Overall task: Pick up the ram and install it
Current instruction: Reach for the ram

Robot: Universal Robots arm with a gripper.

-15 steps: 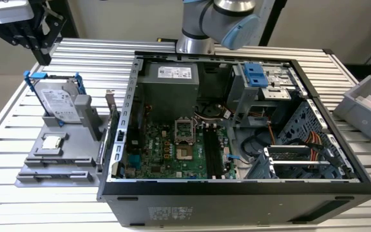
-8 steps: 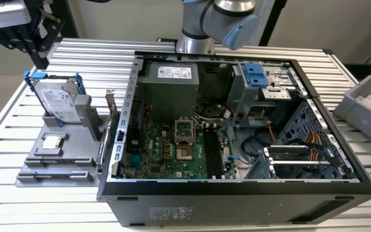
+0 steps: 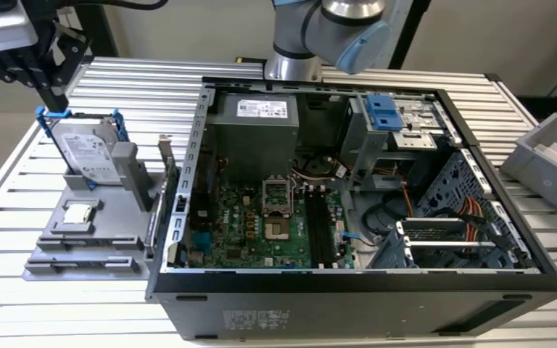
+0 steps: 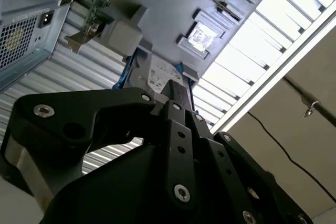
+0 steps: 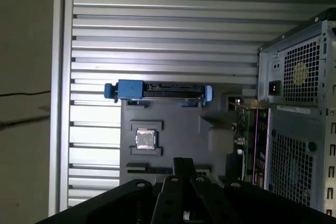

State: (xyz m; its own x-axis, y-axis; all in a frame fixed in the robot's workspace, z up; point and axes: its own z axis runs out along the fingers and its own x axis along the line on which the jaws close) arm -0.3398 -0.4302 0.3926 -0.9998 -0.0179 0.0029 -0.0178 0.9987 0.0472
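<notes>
Early days: no grab, no install. Spotting the gripper (image 3: 54, 101) pinched shut and empty above the grey holder (image 3: 56, 267). Taking the dark strip by its tip in the first wrist view for the ram (image 5: 144, 169), racked alongside the square chip (image 3: 77, 212) and hard drive (image 3: 90, 156). Inside the open case (image 3: 356, 304), just long black slots (image 3: 322, 225) waiting.
</notes>
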